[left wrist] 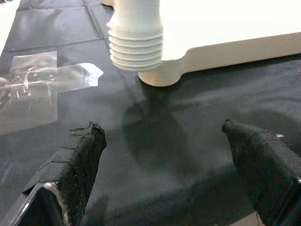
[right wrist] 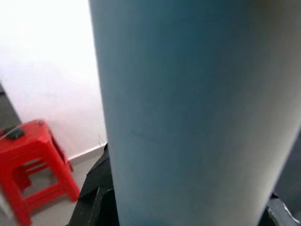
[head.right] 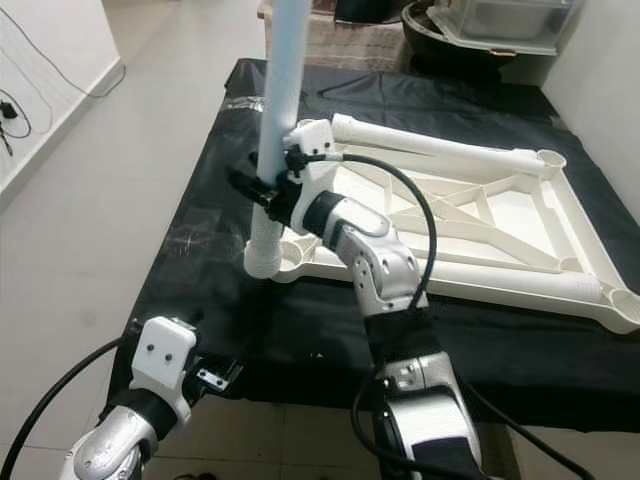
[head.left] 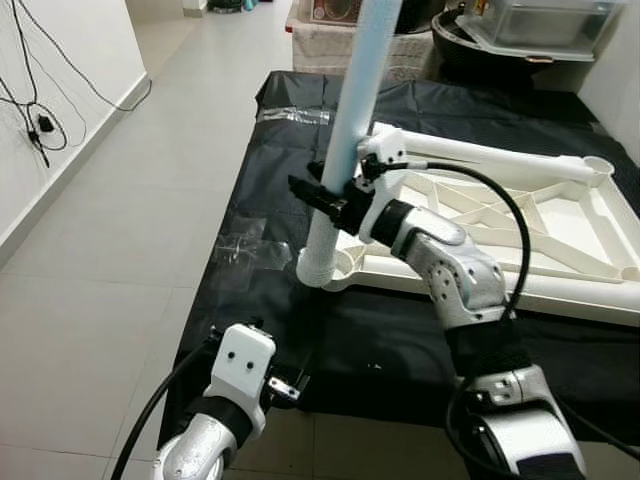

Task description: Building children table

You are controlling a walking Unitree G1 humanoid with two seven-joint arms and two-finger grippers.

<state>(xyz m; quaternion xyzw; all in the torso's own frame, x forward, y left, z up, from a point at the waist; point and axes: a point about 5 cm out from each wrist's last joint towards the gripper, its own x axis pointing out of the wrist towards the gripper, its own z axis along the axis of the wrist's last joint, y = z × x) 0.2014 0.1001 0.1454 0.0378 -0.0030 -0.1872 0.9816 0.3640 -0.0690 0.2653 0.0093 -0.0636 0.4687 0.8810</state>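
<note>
An upside-down white table top (head.left: 560, 285) lies on a black cloth (head.left: 400, 340). A pale blue-white table leg (head.left: 350, 120) stands nearly upright at its near left corner. My right gripper (head.left: 325, 195) is shut on the leg partway up; up close the leg (right wrist: 197, 113) has dark fingers on both sides. The leg's threaded end (left wrist: 136, 44) is low, right beside the corner socket (left wrist: 164, 75), slightly off to its outer side. My left gripper (left wrist: 162, 136) is open and holds nothing, low over the cloth near its front edge and pointing at that corner.
Clear tape (left wrist: 47, 80) is stuck to the cloth left of the corner. Boxes and a dark bin (head.left: 540, 25) stand beyond the far end. Tiled floor (head.left: 120, 220) lies on the left, cables (head.left: 40, 130) hang on the wall, and a red stool (right wrist: 33, 165) stands by a wall.
</note>
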